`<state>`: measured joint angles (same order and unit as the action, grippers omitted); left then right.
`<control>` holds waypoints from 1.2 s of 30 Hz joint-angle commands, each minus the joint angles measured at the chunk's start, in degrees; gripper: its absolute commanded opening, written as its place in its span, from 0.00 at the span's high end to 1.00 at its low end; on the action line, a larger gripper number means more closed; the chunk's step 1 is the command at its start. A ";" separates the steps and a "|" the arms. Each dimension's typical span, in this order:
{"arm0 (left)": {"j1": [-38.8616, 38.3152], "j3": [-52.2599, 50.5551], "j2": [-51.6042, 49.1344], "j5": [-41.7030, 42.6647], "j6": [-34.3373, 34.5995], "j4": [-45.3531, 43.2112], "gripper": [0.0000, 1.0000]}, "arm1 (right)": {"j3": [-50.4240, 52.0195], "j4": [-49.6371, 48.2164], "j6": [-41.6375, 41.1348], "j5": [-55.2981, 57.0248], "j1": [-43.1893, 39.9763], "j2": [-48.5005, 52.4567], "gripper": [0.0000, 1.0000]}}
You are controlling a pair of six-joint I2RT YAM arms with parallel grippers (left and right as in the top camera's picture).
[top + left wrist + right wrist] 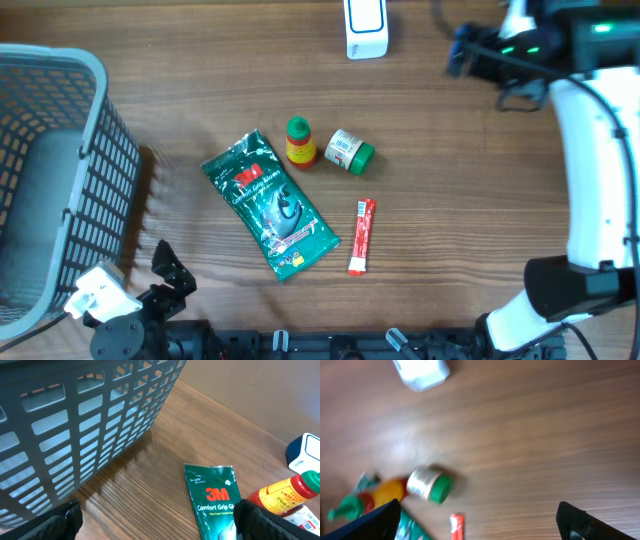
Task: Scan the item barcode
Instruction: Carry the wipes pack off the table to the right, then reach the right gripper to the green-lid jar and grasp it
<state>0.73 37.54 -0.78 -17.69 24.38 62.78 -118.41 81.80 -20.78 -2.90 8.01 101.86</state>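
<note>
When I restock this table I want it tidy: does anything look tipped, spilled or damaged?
One container lies on its side mid-table: the green-lidded jar, beside the upright green-capped sauce bottle. The jar could roll. No spill or damage shows; the green packet and red sachet lie flat.

Basket (100, 130) L; jar (350, 151) R of bottle (300, 141)

I count six loose things on my one table (470, 200), one of each kind: one grey slatted basket (60, 65), one green foil packet (270, 205), one small sauce bottle (300, 142) with a green cap, one little round jar (349, 151) with a green lid, one slim red sachet (361, 236), and one white device (366, 28) at the far edge.
</note>
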 commanded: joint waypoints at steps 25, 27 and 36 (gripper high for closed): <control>-0.37 -0.09 0.42 0.26 0.52 -0.28 0.00 | 50.69 -44.50 -96.78 -33.73 9.79 0.20 0.03; -0.37 -0.11 0.42 0.26 0.52 -0.28 0.00 | 50.66 -49.64 -97.81 -30.40 12.04 0.20 0.00; -0.37 -0.11 0.42 0.26 0.52 -0.28 0.00 | 50.38 -52.96 -97.85 -18.99 12.17 1.14 0.00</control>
<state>0.73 37.54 -0.80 -17.72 24.38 62.74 -67.37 29.06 -117.19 -26.39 20.47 102.08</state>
